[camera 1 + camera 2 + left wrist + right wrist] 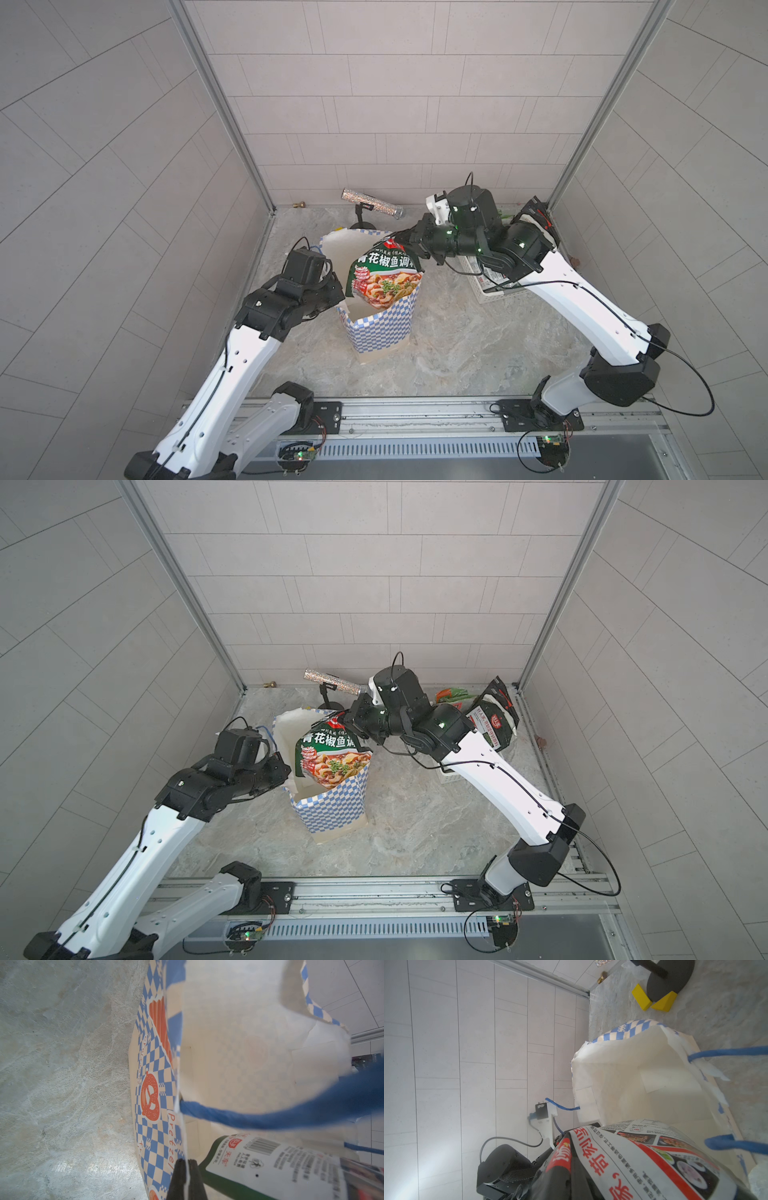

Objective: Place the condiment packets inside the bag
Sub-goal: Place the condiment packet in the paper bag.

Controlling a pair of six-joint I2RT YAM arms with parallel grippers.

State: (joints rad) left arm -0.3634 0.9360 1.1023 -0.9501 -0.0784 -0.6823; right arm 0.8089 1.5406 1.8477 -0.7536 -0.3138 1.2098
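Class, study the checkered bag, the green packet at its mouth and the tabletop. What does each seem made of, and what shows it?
The bag is likely paper: matte, sharp creases, crumpled white rim. The green packet is probably plastic film: glossy, glare and soft bulges. The tabletop looks like marbled stone or a printed imitation: grey veining, slight sheen.

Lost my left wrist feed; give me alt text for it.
The left gripper has its fingers shut on the rim of the checkered bag. A green condiment packet shows at its white mouth; a blue cord handle crosses the view.
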